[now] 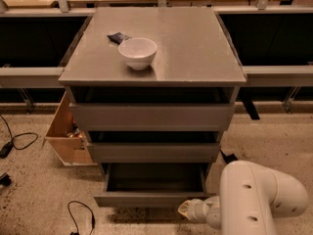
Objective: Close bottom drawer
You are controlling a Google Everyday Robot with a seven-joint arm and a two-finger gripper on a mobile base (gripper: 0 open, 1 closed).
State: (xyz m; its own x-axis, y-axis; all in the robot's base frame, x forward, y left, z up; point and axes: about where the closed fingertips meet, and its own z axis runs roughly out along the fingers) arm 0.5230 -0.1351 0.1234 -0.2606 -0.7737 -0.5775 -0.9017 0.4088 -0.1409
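The bottom drawer (154,199) is the narrowest of three grey drawers in the cabinet. It stands pulled out, and its shallow tray (155,179) shows dark and empty. Its low plain front panel faces me near the floor. My gripper (186,209) is at the end of the white arm (259,199), low at the right end of that front panel, at or touching it. The two upper drawers (151,116) are pushed further in.
A white bowl (138,53) and a small dark packet (119,37) lie on the cabinet top (195,48). An open wooden box (66,131) stands at the cabinet's left. Black cables (19,141) lie on the speckled floor at the left. Dark shelving runs behind.
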